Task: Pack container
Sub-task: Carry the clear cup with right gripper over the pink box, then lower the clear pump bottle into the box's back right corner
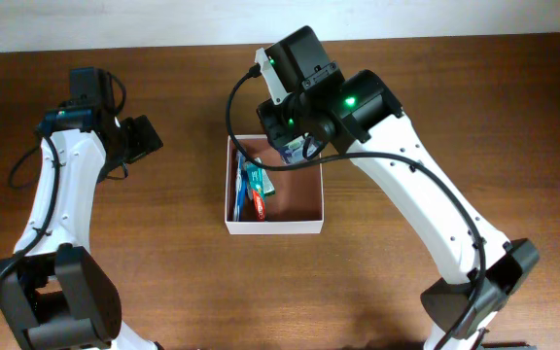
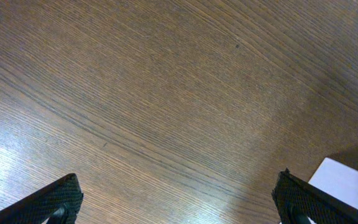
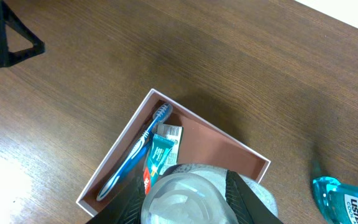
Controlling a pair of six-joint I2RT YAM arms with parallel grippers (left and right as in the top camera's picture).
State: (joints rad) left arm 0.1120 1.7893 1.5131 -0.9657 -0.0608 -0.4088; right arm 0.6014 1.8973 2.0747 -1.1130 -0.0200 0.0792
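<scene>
Where wooden table (image 1: 455, 97) meets wall (image 1: 163, 19), left end effector (image 2: 179, 199) wide — right end effector (image 3: 188, 204) clasping clear bottle (image 3: 185, 190).

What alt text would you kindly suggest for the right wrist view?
The right gripper holds a clear round item above the white-walled container, which holds a blue toothbrush and a toothpaste tube. A teal Listerine bottle shows at the lower right edge, outside the container.

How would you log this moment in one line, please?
left end effector: open, over table | right end effector: shut on clear round item above container | container: toothbrush, toothpaste inside
</scene>
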